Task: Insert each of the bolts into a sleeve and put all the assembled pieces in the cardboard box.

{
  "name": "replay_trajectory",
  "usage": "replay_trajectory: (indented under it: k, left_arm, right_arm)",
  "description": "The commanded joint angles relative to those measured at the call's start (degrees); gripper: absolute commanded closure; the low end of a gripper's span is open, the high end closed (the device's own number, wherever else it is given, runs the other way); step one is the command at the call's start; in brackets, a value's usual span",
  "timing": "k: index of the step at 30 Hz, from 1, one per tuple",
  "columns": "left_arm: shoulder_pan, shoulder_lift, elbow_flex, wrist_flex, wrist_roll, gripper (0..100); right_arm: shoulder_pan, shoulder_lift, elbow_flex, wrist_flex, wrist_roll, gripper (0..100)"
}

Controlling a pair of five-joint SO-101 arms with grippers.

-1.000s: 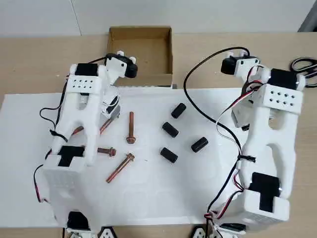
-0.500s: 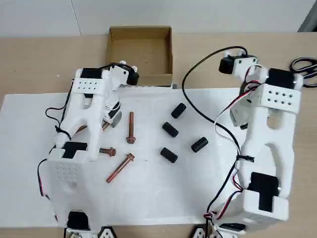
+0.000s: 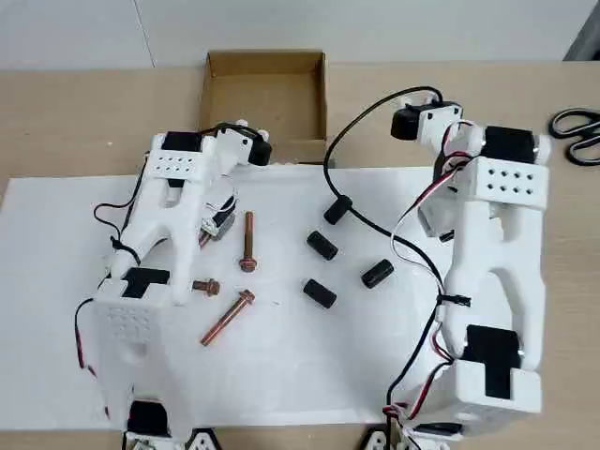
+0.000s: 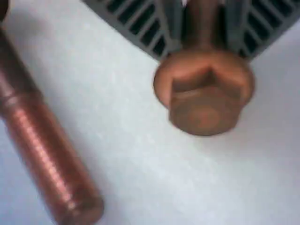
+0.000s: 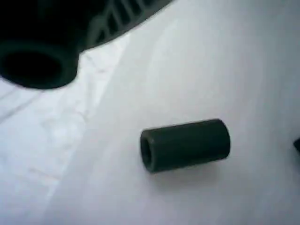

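1. Bolt (image 4: 204, 89) clamped by its shank between the ribbed fingers (image 4: 136, 18) of the left gripper (image 3: 216, 225), hex head outward, close to the white sheet (image 4: 197, 187).
2. Second bolt (image 4: 44, 154) laid flat on the sheet near that head.
3. Three loose bolts (image 3: 247, 241) strewn on the sheet beside the left arm.
4. Right gripper (image 3: 439, 223) closed on a black held sleeve (image 5: 35, 63), open end showing.
5. Four loose sleeves (image 3: 322, 246) scattered apart mid-sheet, between the arms.
6. Cardboard box (image 3: 265, 94) set just beyond the sheet's far edge.
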Motion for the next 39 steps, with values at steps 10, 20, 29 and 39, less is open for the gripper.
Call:
replay_trajectory:
  k: [10,20,29,39]
  left_arm:
    - [0.88,-0.44,-25.01,10.64,4.31,100]
    - [1.85,-15.12,-22.20,10.55,7.30,100]
    - [2.55,-34.64,-6.73,10.20,17.41,100]
    - [3.16,-56.09,7.52,3.87,29.80,100]
  right_arm:
    - [-0.22,-4.44,-0.62,2.59,-0.44,99.5]
    - [-0.40,-22.29,1.49,2.77,-0.35,99.5]
    - [-0.57,-41.89,17.23,2.15,-0.44,99.5]
    - [-0.75,-67.30,40.62,-11.47,-13.27,99.6]
